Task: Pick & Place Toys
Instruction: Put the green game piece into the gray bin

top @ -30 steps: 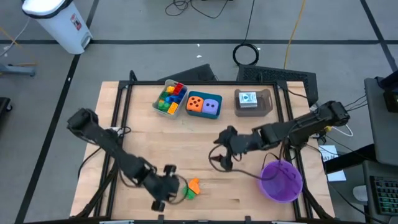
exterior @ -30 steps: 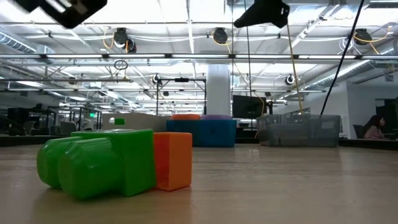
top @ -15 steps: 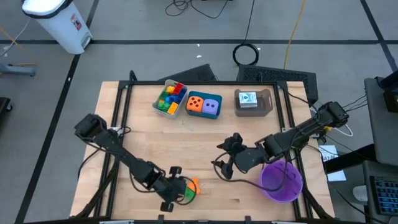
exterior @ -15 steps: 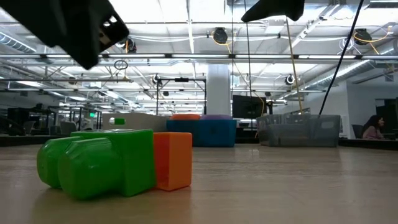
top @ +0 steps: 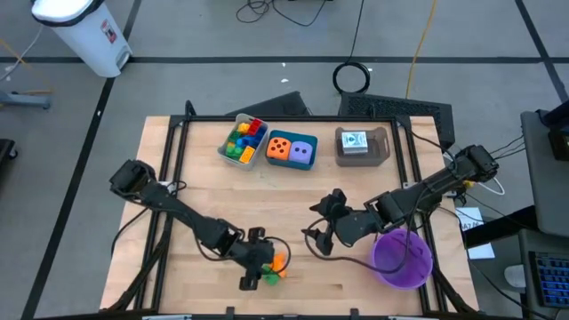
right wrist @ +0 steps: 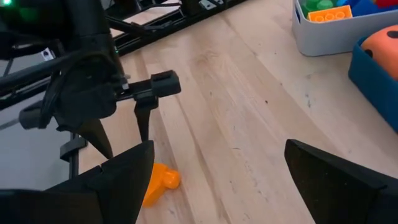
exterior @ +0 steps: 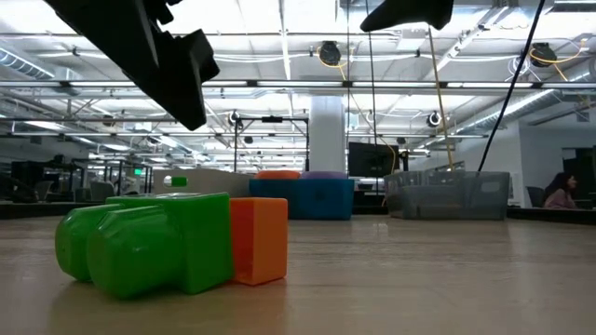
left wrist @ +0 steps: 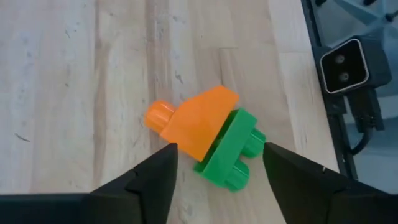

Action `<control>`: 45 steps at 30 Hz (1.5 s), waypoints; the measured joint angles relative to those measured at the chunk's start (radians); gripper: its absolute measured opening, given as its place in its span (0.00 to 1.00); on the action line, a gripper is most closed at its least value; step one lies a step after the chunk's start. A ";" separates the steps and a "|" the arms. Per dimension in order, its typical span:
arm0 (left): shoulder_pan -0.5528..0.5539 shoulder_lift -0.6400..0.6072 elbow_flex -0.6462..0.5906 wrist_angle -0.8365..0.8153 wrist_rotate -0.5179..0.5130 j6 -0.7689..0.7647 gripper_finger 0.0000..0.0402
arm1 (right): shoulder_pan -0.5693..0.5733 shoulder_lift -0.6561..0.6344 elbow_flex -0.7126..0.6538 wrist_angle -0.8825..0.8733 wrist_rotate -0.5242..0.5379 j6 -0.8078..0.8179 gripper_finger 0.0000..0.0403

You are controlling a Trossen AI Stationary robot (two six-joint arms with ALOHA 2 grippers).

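Low in the middle of the overhead picture, the left gripper [top: 259, 264] hung right over two bricks stuck together near the table's [top: 293, 191] front edge: an orange brick [left wrist: 194, 122] and a green brick [left wrist: 231, 149]. From its own wrist camera the two dark fingers [left wrist: 155, 177] stood apart, one on each side of the pair, with daylight between metal and plastic. It had hold of nothing; I'd say it was lined up that way so the jaws could come down around both bricks at once. At table height the pair sat flat on the wood, the green one in front at the lower left, the gripper's dark bulk above it at the upper left.

The right gripper [top: 322, 234] waited to the right of centre, jaws spread wide and empty, just beside the purple bowl [top: 402, 258] at the lower right. It seemed parked clear of the other arm's reach.

Along the top of the table stood the sorting spots: a grey tray [top: 243, 140] already full of coloured bricks, a blue tray [top: 292, 151] with the orange and purple dice, and a brown tray [top: 363, 145] holding a card. The two loose bricks probably belonged in the grey one.
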 joint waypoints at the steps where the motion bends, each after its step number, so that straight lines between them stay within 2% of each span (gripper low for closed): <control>1: 0.004 0.000 0.000 0.000 0.013 0.001 0.62 | 0.000 0.000 0.000 0.000 -0.001 -0.010 0.87; 6: 0.008 0.000 0.000 0.000 0.042 0.021 0.66 | 0.000 0.000 0.000 0.000 -0.002 -0.061 0.87; 14: -0.004 0.006 0.000 -0.003 0.015 0.071 0.66 | 0.000 0.000 0.000 0.000 -0.002 -0.109 0.87; 20: -0.009 0.028 -0.001 0.008 0.004 0.099 0.66 | 0.000 0.000 0.000 0.000 -0.002 -0.110 0.87; 29: -0.016 0.114 0.000 0.070 0.067 0.094 0.66 | 0.000 0.000 0.001 -0.005 -0.003 -0.079 0.87; 45: -0.050 0.127 0.000 0.045 0.084 0.076 0.66 | 0.000 0.000 0.001 -0.001 -0.002 -0.057 0.87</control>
